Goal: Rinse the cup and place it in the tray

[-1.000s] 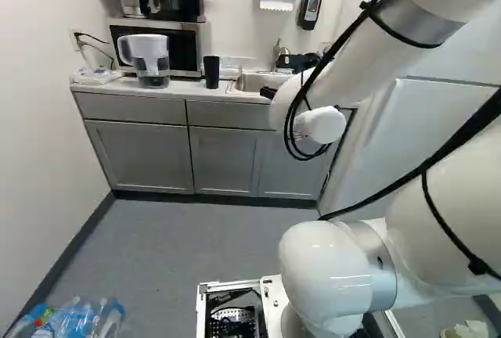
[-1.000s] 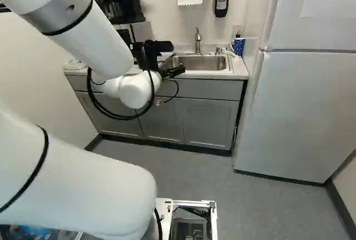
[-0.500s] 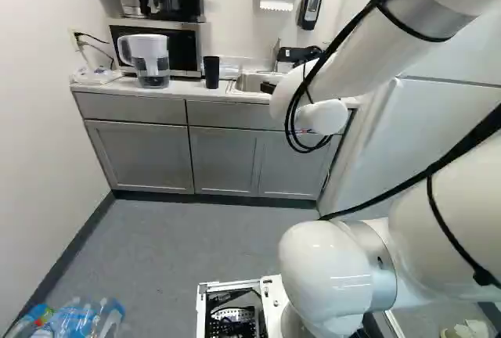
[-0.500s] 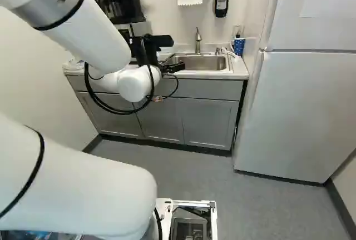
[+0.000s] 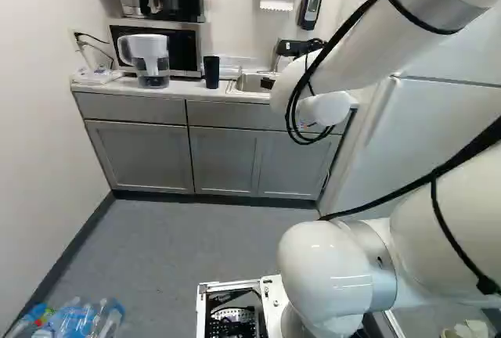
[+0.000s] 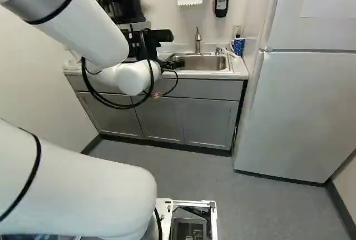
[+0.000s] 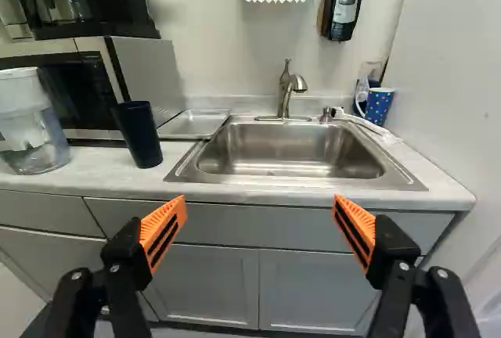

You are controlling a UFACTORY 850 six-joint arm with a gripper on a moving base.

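Pitcher point(image 7: 31, 123) on bench point(image 7: 109, 177), ahead and well left of jaws | dark cup point(image 7: 138, 136) upright on bench, ahead-left of jaws | tray point(image 7: 192, 124) ahead of left jaw, beside sink | jaws released, spread wide | sink point(image 7: 290, 150) straight ahead | dotted cup point(image 7: 379, 105) ahead-right

The arm point(image 6: 86, 26) rises from the joint point(image 5: 325, 275) at the foot of the left base view. Its upper part slants down to the white wrist point(image 6: 132, 78), and black cables point(image 5: 352, 25) loop below that. Beyond the wrist the gripper point(image 6: 173, 64) points ahead, away from the base. In the wrist view its two fingers stand wide apart, their orange pads point(image 7: 163, 232) facing each other with nothing held between.
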